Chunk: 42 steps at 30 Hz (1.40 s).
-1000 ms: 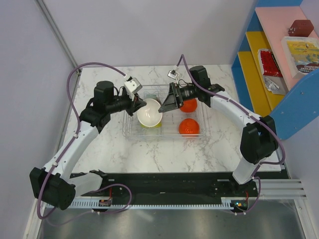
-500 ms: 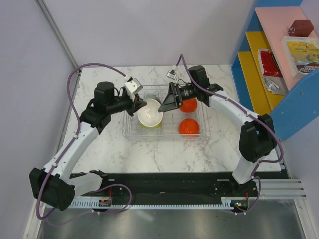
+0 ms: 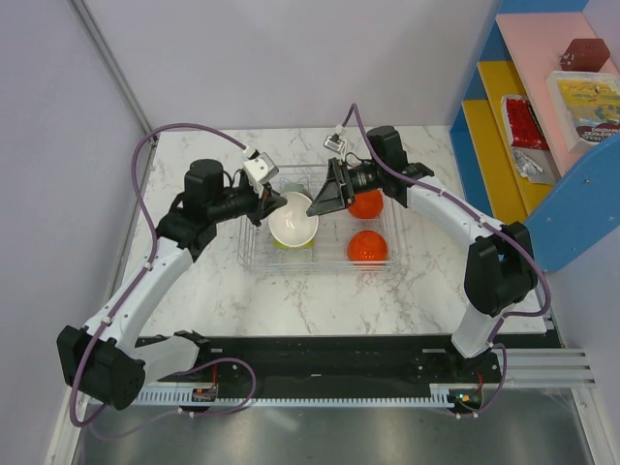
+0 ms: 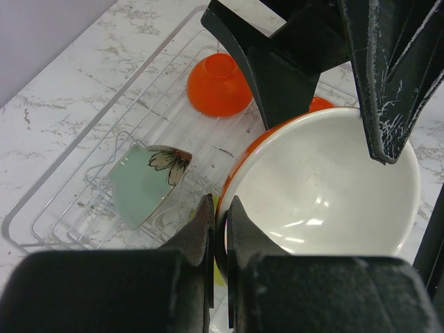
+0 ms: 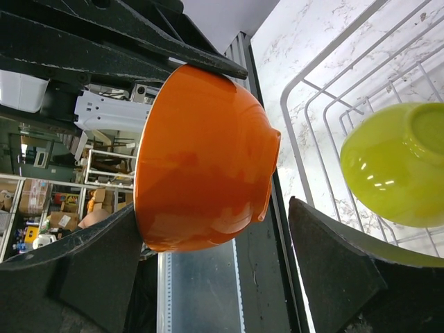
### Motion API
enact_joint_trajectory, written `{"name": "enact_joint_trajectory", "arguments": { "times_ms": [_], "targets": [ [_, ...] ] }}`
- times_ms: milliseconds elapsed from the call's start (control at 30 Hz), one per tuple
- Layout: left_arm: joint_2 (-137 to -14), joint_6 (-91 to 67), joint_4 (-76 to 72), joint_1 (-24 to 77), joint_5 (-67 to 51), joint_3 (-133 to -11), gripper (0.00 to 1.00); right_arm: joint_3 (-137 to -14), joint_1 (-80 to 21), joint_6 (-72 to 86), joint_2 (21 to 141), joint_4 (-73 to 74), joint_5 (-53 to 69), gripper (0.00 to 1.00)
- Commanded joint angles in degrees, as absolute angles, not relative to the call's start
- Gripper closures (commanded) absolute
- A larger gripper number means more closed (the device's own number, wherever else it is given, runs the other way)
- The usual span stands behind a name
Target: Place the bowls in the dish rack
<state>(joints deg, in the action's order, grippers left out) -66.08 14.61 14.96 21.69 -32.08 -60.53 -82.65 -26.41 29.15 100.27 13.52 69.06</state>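
The left gripper (image 4: pixel 220 208) is pinched on the rim of the white-lined orange bowl (image 4: pixel 326 187) and holds it tilted over the left half of the clear dish rack (image 3: pixel 320 265). The right gripper (image 3: pixel 318 203) is spread wide, with the bowl between its fingers. The bowl looks rigid, glossy, probably slippery and chippable, so a firm grip on the rim suits it.

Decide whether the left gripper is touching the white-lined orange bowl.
Touching. The left wrist view shows the left gripper with its two fingers pinched on the rim of the white-lined orange bowl, with no gap on either side.
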Motion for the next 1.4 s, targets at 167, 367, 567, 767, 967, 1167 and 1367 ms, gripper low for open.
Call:
{"name": "enact_joint_trajectory", "arguments": {
  "times_ms": [167, 367, 567, 767, 967, 1167, 1367],
  "targets": [
    [-66.71, 12.40, 10.64, 22.41, -34.01, -60.38, 0.98, -84.20, -27.16, 29.79, 99.84, 9.84, 72.25, 0.14],
    [-66.80, 12.22, 10.63, 22.50, -34.02, -60.38, 0.98, -84.03, -27.51, 29.36, 99.58, 9.76, 72.60, 0.21],
    [-66.01, 12.74, 10.20, 22.50, -32.70, -60.21, 0.98, -82.97, -27.51, 28.83, 99.05, 9.67, 72.42, 0.25],
    [-65.65, 12.74, 9.93, 22.50, -32.43, -59.59, 0.98, -83.23, -27.51, 29.97, 99.49, 8.44, 74.26, 0.52],
    [-65.92, 12.66, 9.93, 22.50, -32.52, -59.59, 0.98, -82.62, -27.69, 31.55, 99.75, 6.59, 75.50, 1.00],
    [-66.01, 12.66, 10.02, 22.50, -32.61, -59.77, 0.77, -81.83, -27.86, 31.20, 99.14, 6.24, 74.89, 1.00],
    [-66.36, 12.74, 10.02, 22.41, -29.98, -59.77, 0.08, -80.86, -27.86, 31.11, 98.18, 6.33, 71.99, 1.00]
  ]
}}
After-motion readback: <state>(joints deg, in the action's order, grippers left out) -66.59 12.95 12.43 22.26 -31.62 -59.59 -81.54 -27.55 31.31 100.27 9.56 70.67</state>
